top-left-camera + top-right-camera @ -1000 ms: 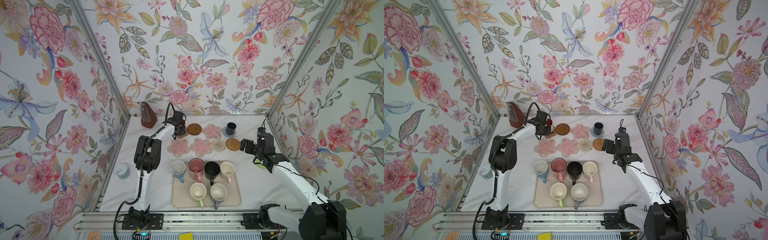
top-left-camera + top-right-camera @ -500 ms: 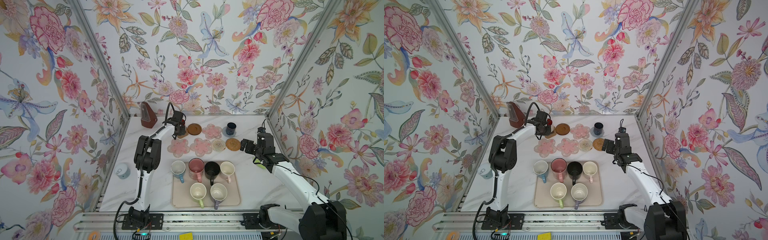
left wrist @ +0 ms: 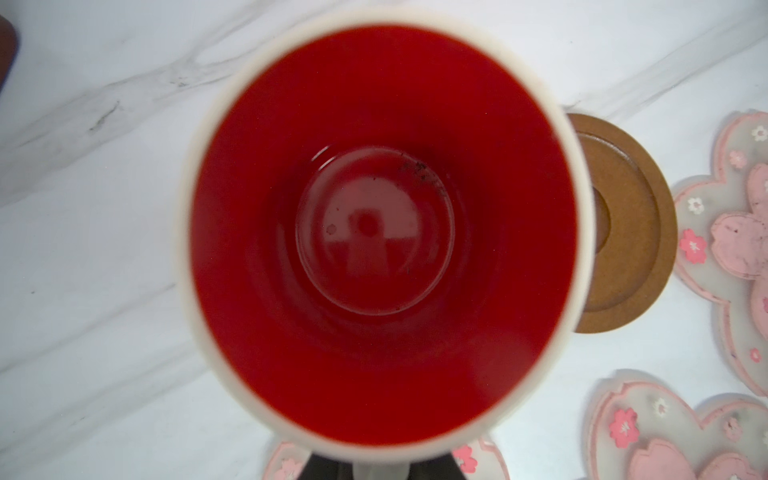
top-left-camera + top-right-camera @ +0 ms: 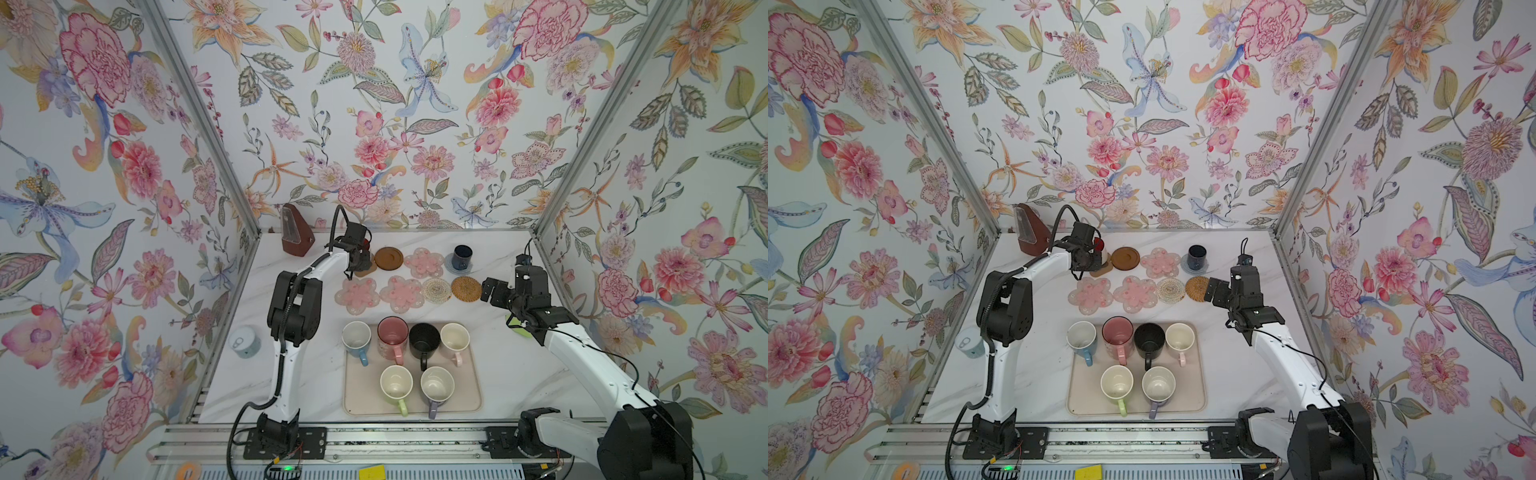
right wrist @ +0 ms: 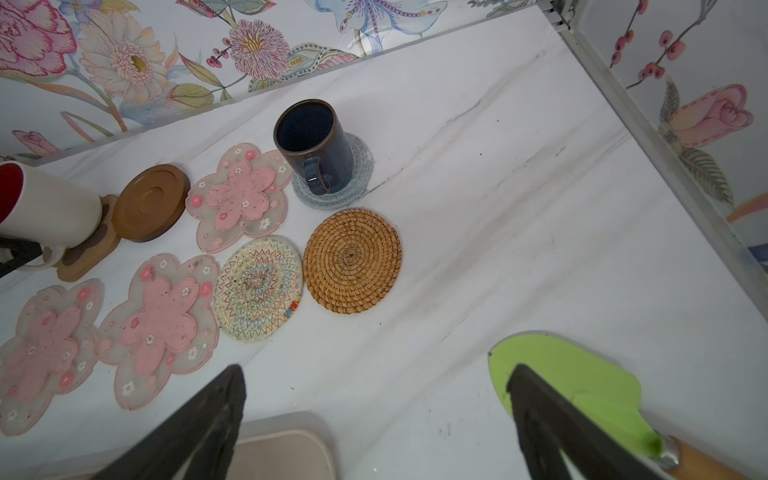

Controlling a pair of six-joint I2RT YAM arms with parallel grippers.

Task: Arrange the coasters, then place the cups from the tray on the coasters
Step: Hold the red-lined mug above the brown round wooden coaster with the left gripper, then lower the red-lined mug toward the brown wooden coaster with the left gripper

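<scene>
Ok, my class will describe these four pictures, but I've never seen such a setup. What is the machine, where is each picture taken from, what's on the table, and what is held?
It is two white robot arms fixed at the near edge of the table, each ending in a two-fingered claw. Both top views come from one camera high above, looking down at the whole table. The other two come from small cameras on the arms' wrists. On the table lie eight coasters in two rows and a beige tray holding six mugs. A navy mug already stands on a grey-blue coaster. The left claw is shut on the handle of a white mug with a red inside, at the brown paw coaster. The right claw is open and empty.
</scene>
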